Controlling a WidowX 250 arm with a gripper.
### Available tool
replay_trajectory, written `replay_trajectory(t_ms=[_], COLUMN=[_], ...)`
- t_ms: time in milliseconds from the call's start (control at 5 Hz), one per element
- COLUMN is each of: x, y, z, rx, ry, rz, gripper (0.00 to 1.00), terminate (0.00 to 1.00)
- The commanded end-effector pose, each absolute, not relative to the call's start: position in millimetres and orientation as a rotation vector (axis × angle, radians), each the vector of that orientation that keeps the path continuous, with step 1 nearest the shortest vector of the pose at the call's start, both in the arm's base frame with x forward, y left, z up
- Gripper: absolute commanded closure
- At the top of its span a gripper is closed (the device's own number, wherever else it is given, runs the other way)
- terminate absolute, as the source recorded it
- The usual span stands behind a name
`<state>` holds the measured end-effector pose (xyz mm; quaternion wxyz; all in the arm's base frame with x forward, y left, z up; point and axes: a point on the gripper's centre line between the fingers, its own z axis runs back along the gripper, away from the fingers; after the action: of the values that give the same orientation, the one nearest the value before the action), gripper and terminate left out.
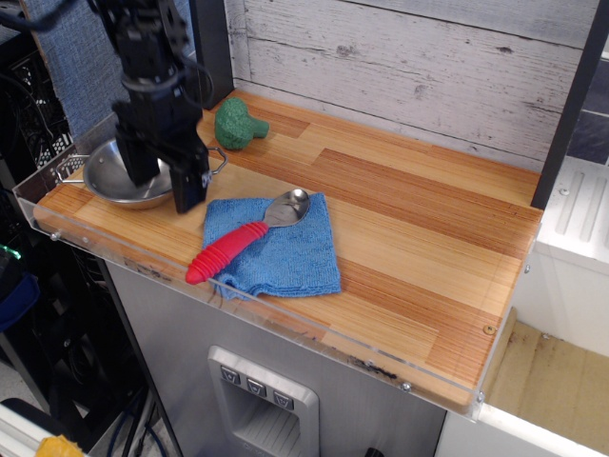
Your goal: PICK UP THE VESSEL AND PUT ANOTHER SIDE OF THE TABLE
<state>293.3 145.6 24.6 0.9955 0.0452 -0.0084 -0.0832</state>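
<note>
observation.image, end effector [167, 178] vertical, fingers apart astride vessel [119, 177] rim, table [400, 238]

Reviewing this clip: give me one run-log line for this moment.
phase: approach | gripper: open, straddling near rim of vessel | vessel: on table, left end, not lifted | spoon: on blue cloth

Shiny steel vessel [112, 174]; striped wood table [400, 228]; blue cloth [276, 252].
</note>
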Motion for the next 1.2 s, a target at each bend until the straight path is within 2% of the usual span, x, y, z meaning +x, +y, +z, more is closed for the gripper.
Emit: replay_trajectory(t_ms=[0, 600, 1000], x=[306.7, 299.5, 276.2], y=[156.3, 148.7, 157.7], z=[16.4, 43.5, 90.3], rx=[0.117, 0.100, 0.117], ry=[-0.003, -0.051, -0.115], rz=[-0.160, -0.133, -0.003], gripper=[1.00, 1.00, 1.00], terminate=[0.00, 0.00, 0.00])
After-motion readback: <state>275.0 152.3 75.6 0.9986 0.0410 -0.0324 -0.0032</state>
